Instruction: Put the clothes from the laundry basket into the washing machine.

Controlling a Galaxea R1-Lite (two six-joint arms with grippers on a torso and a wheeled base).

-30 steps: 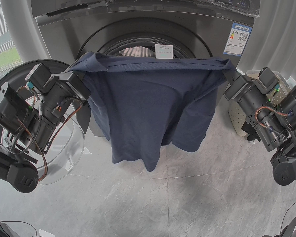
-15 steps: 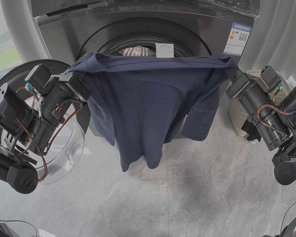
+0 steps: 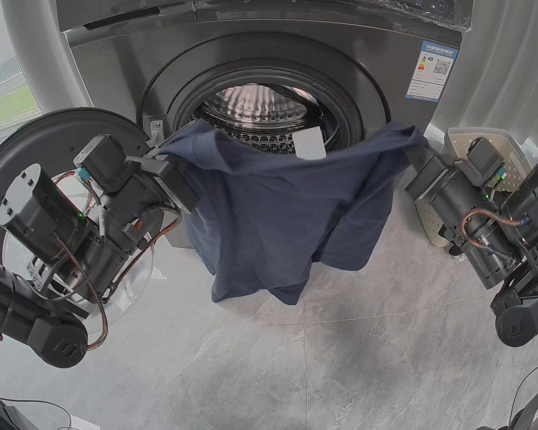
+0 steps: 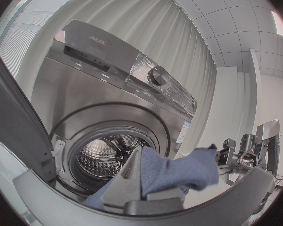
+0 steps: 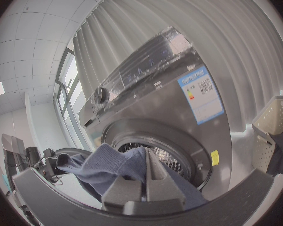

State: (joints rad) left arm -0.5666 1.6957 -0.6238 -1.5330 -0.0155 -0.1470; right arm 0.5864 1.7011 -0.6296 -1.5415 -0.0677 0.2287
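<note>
A dark grey front-loading washing machine (image 3: 263,43) stands straight ahead on a pale grey marbled tile floor (image 3: 341,359). Its round glass-centred door (image 3: 48,144) is swung fully open to the left, which leaves the ribbed, shiny steel drum (image 3: 251,106) exposed. A navy blue short-sleeved shirt (image 3: 281,210) is stretched between the two arms in front of the opening. Its upper edge sags across the lower part of the drum mouth, and the rest of the cloth hangs in folds down the machine's front toward the floor. None of the shirt can be seen lying inside the drum. A cream perforated plastic laundry basket (image 3: 429,207) sits on the floor to the right of the machine, beside the right arm. A dark garment (image 5: 281,148) is draped over its rim. The left gripper (image 4: 141,164) is at the left side of the opening, next to the door hinge, and its fingers are closed tight on one shoulder corner of the shirt. The right gripper (image 5: 146,167) is at the right side of the opening, its fingers pinched together on the opposite corner. A small white rectangular tag (image 3: 309,143) sticks up from the sagging upper edge near its middle, in front of the drum.
</note>
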